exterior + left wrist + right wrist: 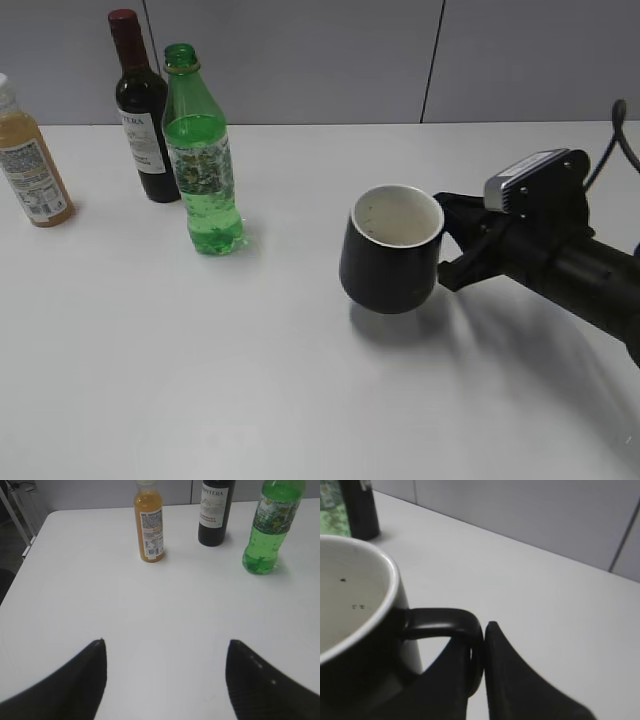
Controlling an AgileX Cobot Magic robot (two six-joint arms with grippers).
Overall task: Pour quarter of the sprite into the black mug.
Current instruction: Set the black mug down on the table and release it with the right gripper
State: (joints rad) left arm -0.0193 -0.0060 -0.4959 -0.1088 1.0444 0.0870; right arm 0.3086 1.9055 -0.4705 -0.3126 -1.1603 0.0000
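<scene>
While the right pincer (452,250) clamps the black mug (391,250) by its handle, tilted just off the surface (300,380), the left pincer (165,680) hangs wide, empty. Sprite (202,160) stands just right of the wine bottle — uncapped, thin plastic, likely squashy; grip the labelled waist. Wine bottle (216,510) reads "…NTERA".

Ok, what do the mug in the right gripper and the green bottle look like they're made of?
The black mug looks like ceramic: matte black outside, glossier white inside with small dark specks, thick rounded rim. The right gripper is shut on its handle. The sprite looks like thin transparent green plastic: light passes through the liquid, and a printed label wraps its middle. Neither material is certain from looks alone.
</scene>
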